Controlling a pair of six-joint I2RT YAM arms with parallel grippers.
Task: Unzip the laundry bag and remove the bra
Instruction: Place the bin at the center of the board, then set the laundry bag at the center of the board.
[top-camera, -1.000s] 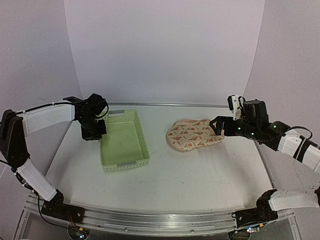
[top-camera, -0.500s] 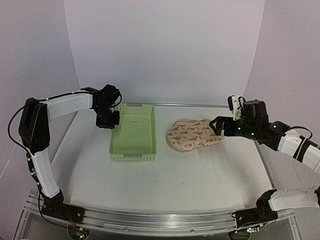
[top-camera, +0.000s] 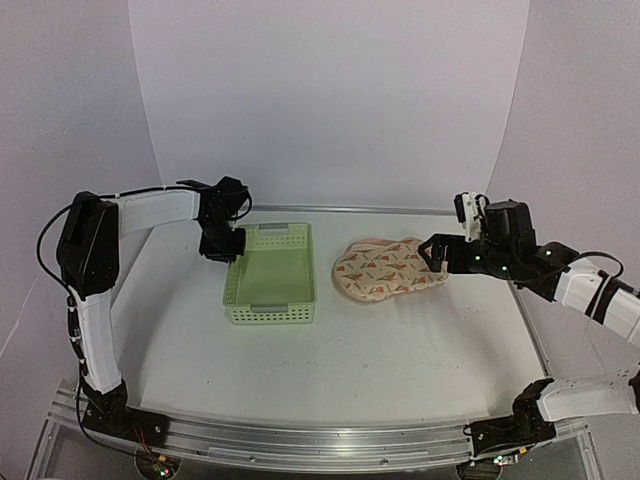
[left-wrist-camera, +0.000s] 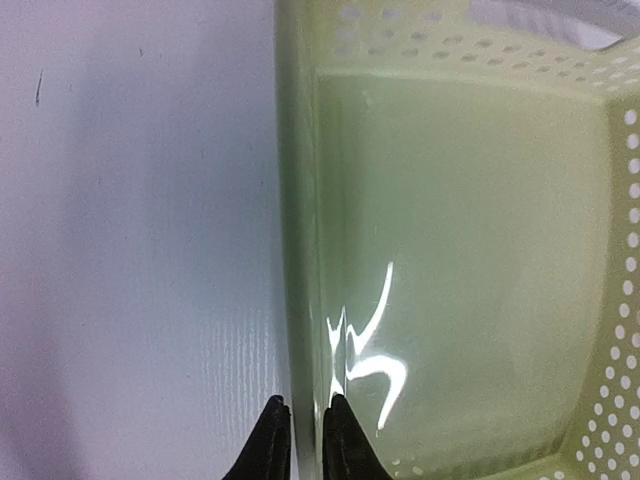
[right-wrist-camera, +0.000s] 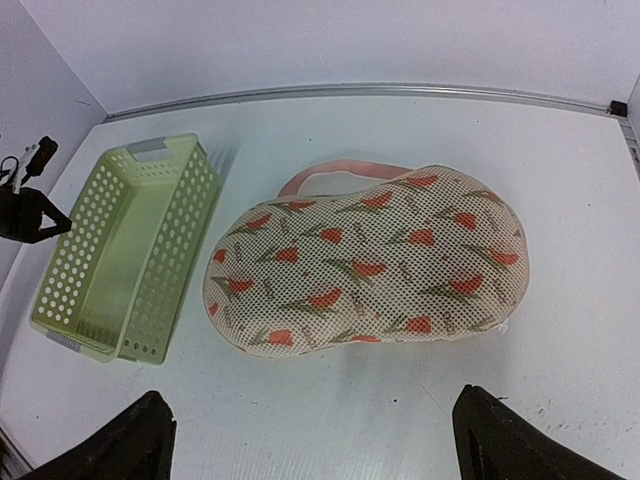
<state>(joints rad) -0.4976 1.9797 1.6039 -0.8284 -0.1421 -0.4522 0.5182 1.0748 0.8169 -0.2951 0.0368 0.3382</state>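
Observation:
The laundry bag (top-camera: 388, 268) lies closed on the table right of centre, cream mesh with red and green motifs and a pink edge. It fills the middle of the right wrist view (right-wrist-camera: 365, 262). The bra is hidden. My right gripper (top-camera: 437, 252) is wide open and empty, at the bag's right end and well above the table (right-wrist-camera: 315, 430). My left gripper (top-camera: 222, 245) is starting to open on the far left wall of the light green basket (top-camera: 270, 312). In the left wrist view the gripper (left-wrist-camera: 300, 440) has one finger on each side of that wall (left-wrist-camera: 295, 250).
The green lattice basket is empty and stands just left of the bag, with a narrow gap between them; it shows in the right wrist view (right-wrist-camera: 170, 260). White walls close the back and sides. A metal rail runs along the table's near edge (top-camera: 300, 440).
My left gripper has dragged the green basket to the right, toward the bag, and turned it nearly square to the table. The right arm and the bag have not moved.

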